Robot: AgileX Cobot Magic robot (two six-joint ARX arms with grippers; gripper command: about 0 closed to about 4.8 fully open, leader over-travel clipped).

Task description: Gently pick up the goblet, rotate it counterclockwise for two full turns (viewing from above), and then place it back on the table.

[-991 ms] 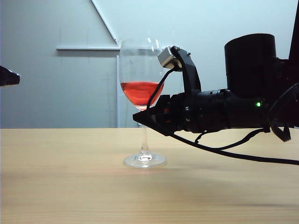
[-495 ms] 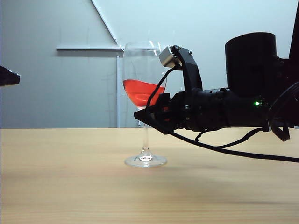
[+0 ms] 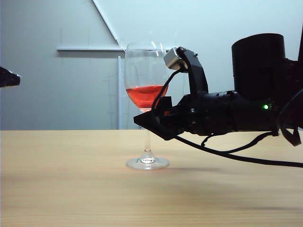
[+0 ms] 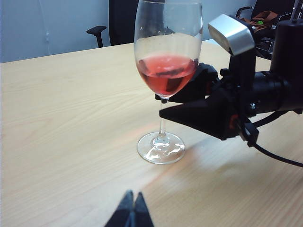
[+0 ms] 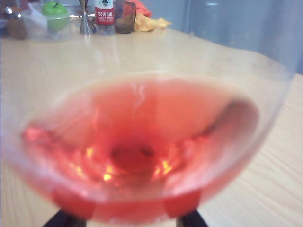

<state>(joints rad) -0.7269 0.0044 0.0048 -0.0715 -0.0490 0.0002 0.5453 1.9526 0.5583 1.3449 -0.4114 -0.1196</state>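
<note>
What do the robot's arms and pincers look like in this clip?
The right arm is matte black and cylindrical, with a small green light, a silver wrist camera on a black bracket and loose black cables. The right pincer and left pincer have black, pointed fingers.

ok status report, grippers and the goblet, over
Right gripper at goblet stem, jaws parted. Left gripper shut, well clear. Goblet upright, foot on table. Nothing in the way.

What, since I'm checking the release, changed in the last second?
The right gripper, at the goblet's stem, spread its jaws, letting go; the wine sloshed, then levelled. The goblet stays standing on the table; the left gripper, shut, stays off at the left.
</note>
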